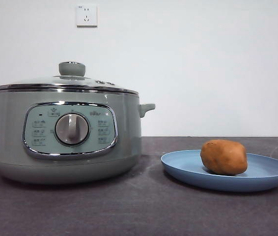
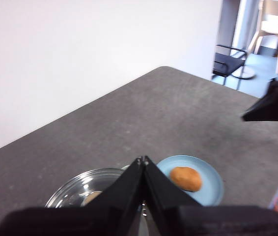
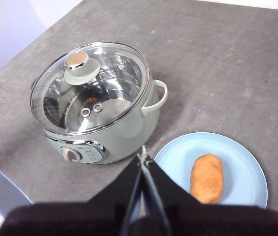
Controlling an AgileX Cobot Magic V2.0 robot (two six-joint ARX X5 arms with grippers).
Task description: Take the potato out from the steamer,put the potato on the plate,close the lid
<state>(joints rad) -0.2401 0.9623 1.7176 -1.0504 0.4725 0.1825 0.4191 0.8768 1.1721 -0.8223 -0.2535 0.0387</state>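
Observation:
The orange-brown potato (image 1: 224, 157) lies on the light-blue plate (image 1: 271, 172), to the right of the sage-green steamer (image 1: 11, 142). The glass lid (image 1: 71, 78) with its green knob sits on the steamer's chrome rim. From above, the right wrist view shows the steamer (image 3: 129, 132), lid (image 3: 109, 73), plate (image 3: 237, 147) and potato (image 3: 207, 178); my right gripper (image 3: 143, 156) is shut and empty, high over the table between pot and plate. My left gripper (image 2: 142, 160) is also shut and empty, raised above the lid (image 2: 80, 187), with the plate (image 2: 212, 187) and potato (image 2: 186, 178) below it.
The dark grey table (image 1: 144, 211) runs to a white wall with two sockets (image 1: 86, 15). The other arm's black tip (image 2: 271, 103) shows at the side of the left wrist view. Chairs (image 2: 230, 61) stand beyond the table's far end.

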